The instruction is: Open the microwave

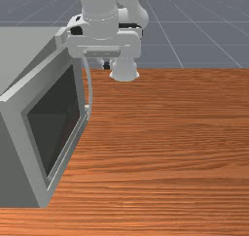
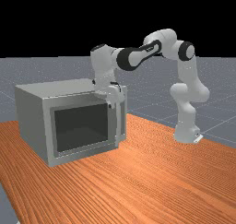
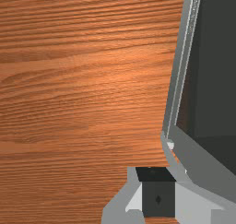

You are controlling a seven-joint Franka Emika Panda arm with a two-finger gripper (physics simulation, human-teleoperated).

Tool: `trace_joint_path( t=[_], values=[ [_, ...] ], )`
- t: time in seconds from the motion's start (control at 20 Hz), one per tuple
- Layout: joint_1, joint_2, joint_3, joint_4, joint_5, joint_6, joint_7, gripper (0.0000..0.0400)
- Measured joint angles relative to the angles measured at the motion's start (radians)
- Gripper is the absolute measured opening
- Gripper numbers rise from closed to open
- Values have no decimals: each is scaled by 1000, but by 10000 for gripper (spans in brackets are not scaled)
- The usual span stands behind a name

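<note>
The grey microwave (image 2: 34, 121) stands at the far view's left, its dark-windowed door (image 2: 83, 126) slightly ajar. In the front view, a narrow wedge separates the door (image 1: 53, 118) from the body. My gripper (image 2: 111, 99) is at the top of the long pale handle (image 2: 118, 128), pointing down by the door's upper corner. In the front view the hand hides the handle's upper end, while its curved lower part (image 1: 90, 92) shows. In the wrist view the handle (image 3: 169, 151) runs up close beside my gripper (image 3: 158, 193); whether they touch, I cannot tell.
Wooden table (image 1: 170, 147) extends beside the microwave, on the front view's right. The arm's white base (image 2: 186, 133) stands on the far view's right. The microwave's grey body (image 1: 24, 45) fills the front view's left, with its top near my hand's height.
</note>
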State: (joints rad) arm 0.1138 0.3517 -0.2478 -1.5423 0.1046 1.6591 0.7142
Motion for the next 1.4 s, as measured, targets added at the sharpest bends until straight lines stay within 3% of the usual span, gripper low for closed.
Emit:
trace_joint_path(
  t=[0.25,0.4,0.75,1.0,1.05,1.1,1.15,1.25,1.4],
  values=[
    [-5,-128,-11,13,10,-20,-6,0],
    [-40,-173,-50,47,5,-28,-9,0],
    [-148,-188,-140,116,-21,-18,-42,0],
    [-152,-169,-132,18,-29,41,-71,0],
    [-145,-167,-127,-17,-33,61,-70,157],
    [-138,-165,-122,-46,-36,80,-68,252],
    [-131,-163,-117,-68,-37,96,-67,310],
    [-123,-153,-113,-88,-42,122,-62,367],
    [-117,-143,-119,-98,-55,158,-44,368]
  ],
)
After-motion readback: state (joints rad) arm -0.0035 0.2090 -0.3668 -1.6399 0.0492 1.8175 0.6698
